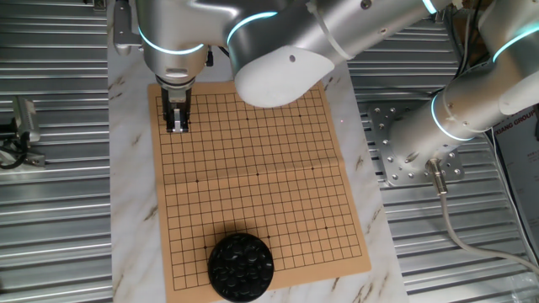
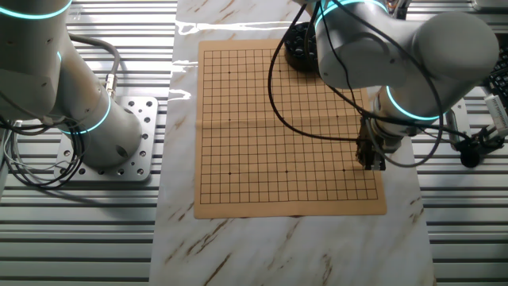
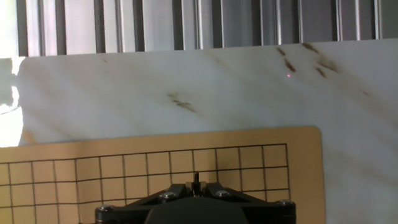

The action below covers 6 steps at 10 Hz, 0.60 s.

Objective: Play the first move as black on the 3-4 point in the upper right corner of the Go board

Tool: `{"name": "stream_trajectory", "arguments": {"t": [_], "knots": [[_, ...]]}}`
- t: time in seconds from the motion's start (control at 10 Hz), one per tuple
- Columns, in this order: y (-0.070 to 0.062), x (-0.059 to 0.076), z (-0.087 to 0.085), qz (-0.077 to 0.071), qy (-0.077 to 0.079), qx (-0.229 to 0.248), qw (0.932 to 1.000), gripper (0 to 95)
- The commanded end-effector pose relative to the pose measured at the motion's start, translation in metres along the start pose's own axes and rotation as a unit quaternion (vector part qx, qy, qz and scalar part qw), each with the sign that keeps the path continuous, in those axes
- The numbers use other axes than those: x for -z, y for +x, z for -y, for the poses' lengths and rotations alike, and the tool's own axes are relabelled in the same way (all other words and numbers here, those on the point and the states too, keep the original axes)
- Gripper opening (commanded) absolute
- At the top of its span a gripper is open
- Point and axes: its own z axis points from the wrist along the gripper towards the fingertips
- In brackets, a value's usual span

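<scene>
Claw (image 1: 176,126) down at Go board (image 1: 261,181) corner, fingers close together; whether black stone pinched between them, cannot tell. No stone visible on grid. Bowl (image 1: 241,266) of black stones at opposite board edge. Marble counter (image 1: 130,210) beneath.

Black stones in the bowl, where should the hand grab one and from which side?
Pinch a top stone across its round edge, coming straight down: the bowl is open upward, the stones are heaped in it, and its wall blocks any sideways approach.
</scene>
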Motion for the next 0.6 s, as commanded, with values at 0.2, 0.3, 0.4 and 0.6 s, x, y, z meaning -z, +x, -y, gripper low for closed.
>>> {"name": "stream_trajectory", "arguments": {"t": [0.2,0.3,0.4,0.6], "knots": [[-0.0005,-0.0013,0.0017,-0.001,-0.004,-0.001,1.0000,0.0],[-0.0001,-0.0016,0.0022,0.000,-0.004,0.000,1.0000,0.0],[0.0006,-0.0022,0.0031,0.000,-0.006,0.001,1.0000,0.0],[0.0021,-0.0033,0.0045,0.002,-0.006,0.003,1.0000,0.0]]}}
